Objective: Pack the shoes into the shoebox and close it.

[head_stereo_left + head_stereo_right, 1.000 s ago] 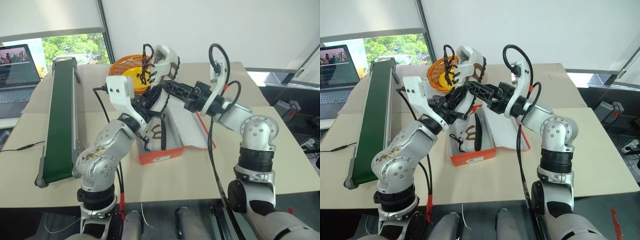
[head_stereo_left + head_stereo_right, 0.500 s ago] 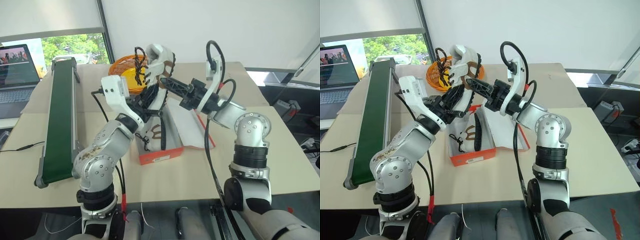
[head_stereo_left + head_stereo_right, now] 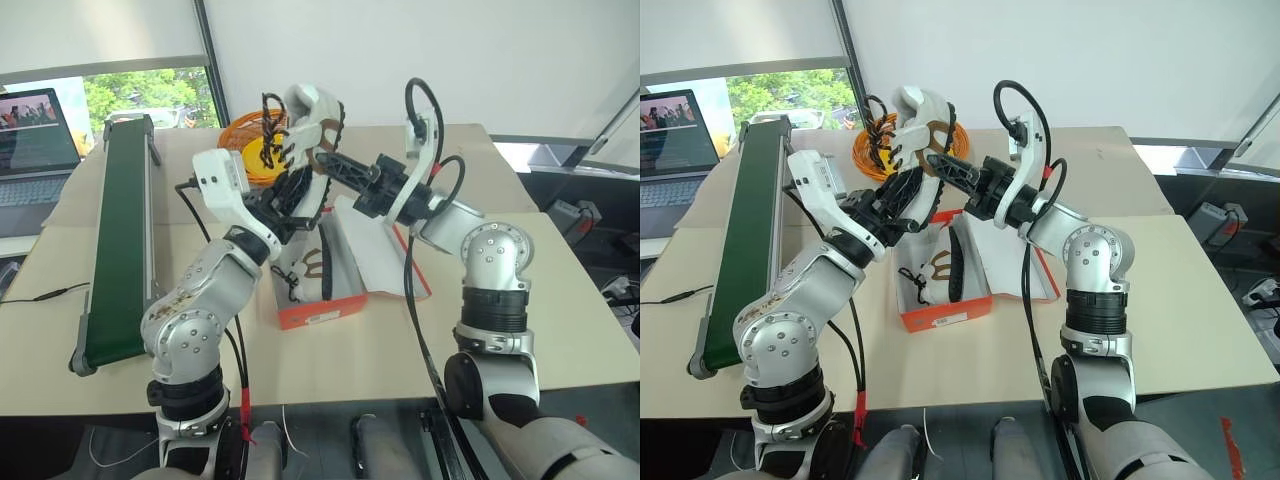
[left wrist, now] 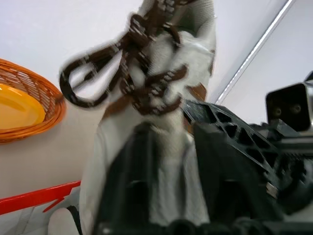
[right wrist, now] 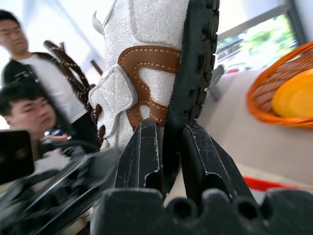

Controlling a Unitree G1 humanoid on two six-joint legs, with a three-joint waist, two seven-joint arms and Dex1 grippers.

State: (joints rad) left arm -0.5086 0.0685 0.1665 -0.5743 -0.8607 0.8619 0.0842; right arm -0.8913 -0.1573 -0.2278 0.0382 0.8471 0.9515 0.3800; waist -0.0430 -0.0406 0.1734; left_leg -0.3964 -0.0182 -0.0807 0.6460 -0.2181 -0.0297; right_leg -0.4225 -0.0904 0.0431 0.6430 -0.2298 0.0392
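Shoes numbered two: one (image 3: pixel 312 120) was held up in the air above the worktop (image 3: pixel 560 300), the other (image 3: pixel 318 265) lay inside the box (image 3: pixel 322 312). One box stood open on the worktop, its lid (image 3: pixel 385 250) folded flat toward the robot's right. One orange basket (image 3: pixel 250 135) sat behind it, with a yellow dish (image 5: pixel 296 98) in it. One green conveyor (image 3: pixel 120 240) ran along the left side, and one laptop (image 3: pixel 35 140) stood at the far left.

Both grippers met at the raised shoe. The right gripper (image 5: pixel 168 147) was nearly closed, pinching the shoe's black sole edge between its two fingers. The left gripper (image 4: pixel 168 161) had its fingers apart on either side of the shoe's white upper; whether they pressed on it could not be told.

The head views gave the layout: shoe aloft over the far end of the box, dark laces (image 3: pixel 272 125) dangling on its left. The right wrist view showed what they did not: the stitching on the shoe's brown trim, and two people (image 5: pixel 34 98) in the background. The left wrist view showed the looped laces close up, a red box edge (image 4: pixel 39 198) below, and the right gripper's black body just beside the shoe.
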